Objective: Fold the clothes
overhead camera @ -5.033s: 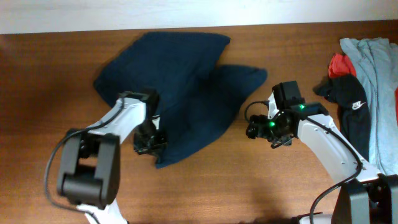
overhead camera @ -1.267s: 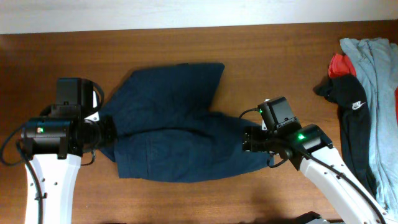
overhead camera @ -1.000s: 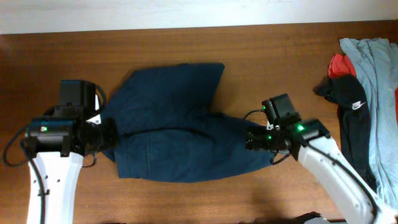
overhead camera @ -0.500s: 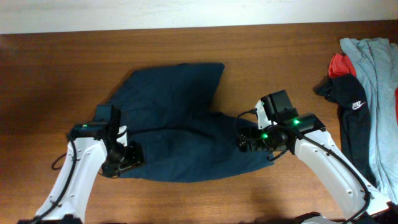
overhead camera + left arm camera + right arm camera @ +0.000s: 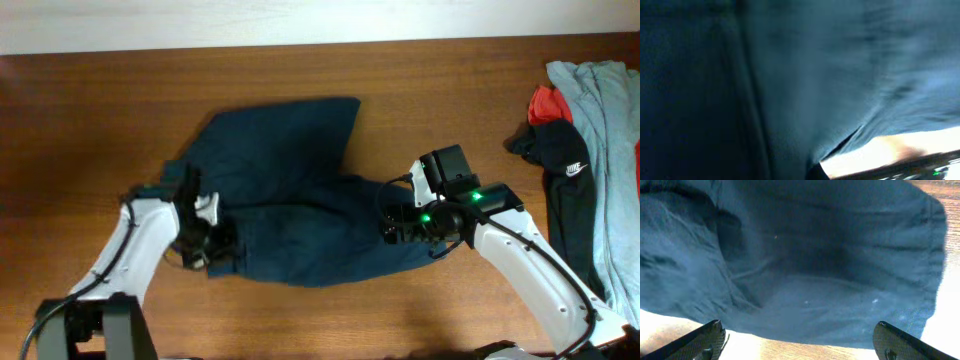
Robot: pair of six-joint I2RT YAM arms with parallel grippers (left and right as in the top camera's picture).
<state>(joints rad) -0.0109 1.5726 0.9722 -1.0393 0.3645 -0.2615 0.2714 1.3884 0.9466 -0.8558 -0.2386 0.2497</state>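
Under the left gripper (image 5: 213, 247) lies the lower left edge of the dark navy shorts (image 5: 290, 205). The white forearm slants up from the near left corner of the table (image 5: 90, 120), and the wrist bends so the hand points right into the cloth. Its jaws are pressed together. Cloth bunches around them in the overhead view, and the left wrist view is filled with blurred navy fabric crossed by one long seam. The hold on the shorts therefore looks real, though the fingers themselves are hidden.

The right gripper (image 5: 392, 225) reaches in from the opposite side. Its white link climbs from the near right corner, and its black wrist, lit with green points, turns the hand left over the shorts' far end. Its fingertips (image 5: 710, 337) stand wide apart, one at each lower corner of the right wrist view. A hemmed edge of the shorts lies between and beyond them, with nothing gripped.

The shorts are soft matte cotton, spread flat between the two hands. A broad pointed flap angles away from both hands toward the table's back edge, and shallow folds rumple the middle. The table is smooth reddish-brown wood.

Well off to the right hand's outer side lies a heap of clothes: a light grey shirt (image 5: 605, 130), a black garment (image 5: 565, 185) with a white swoosh, and a bit of red cloth (image 5: 545, 102).
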